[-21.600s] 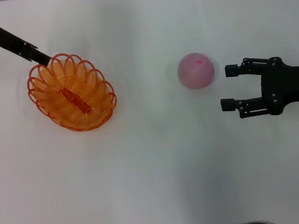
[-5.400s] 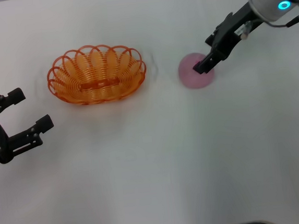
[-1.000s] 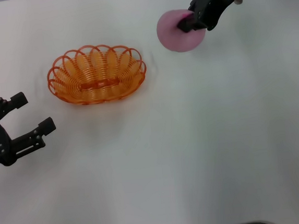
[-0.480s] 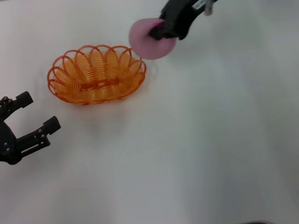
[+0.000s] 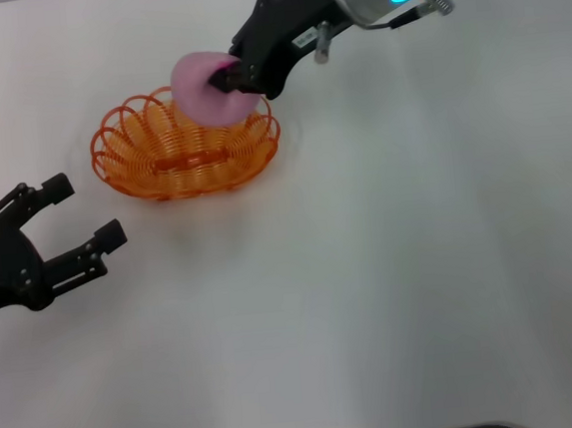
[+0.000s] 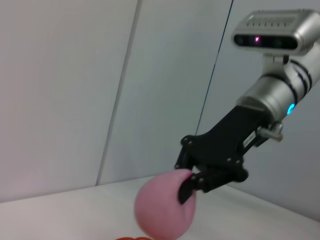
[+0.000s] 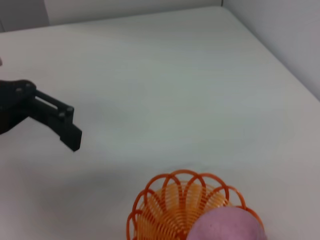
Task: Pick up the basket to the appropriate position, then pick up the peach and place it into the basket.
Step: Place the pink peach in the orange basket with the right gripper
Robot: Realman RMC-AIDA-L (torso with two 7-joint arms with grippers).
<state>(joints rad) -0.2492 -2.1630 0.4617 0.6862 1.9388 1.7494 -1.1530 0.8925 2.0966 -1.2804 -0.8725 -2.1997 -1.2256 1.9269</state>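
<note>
A plain white table (image 5: 393, 295) stands before pale grey panelled walls (image 6: 65, 90).

The right claw (image 5: 229, 79) with the peach (image 5: 205, 86) clamped in it hangs over the far right part of the basket (image 5: 151, 156), blocking entry from that side. The basket's left half lies open from above. The left claw (image 5: 78, 217), fingers spread, sits near the basket's near left, apart from its rim, barring a low pass there. The tabletop (image 5: 421, 262) to the right of the basket and toward the robot offers free passage.
</note>
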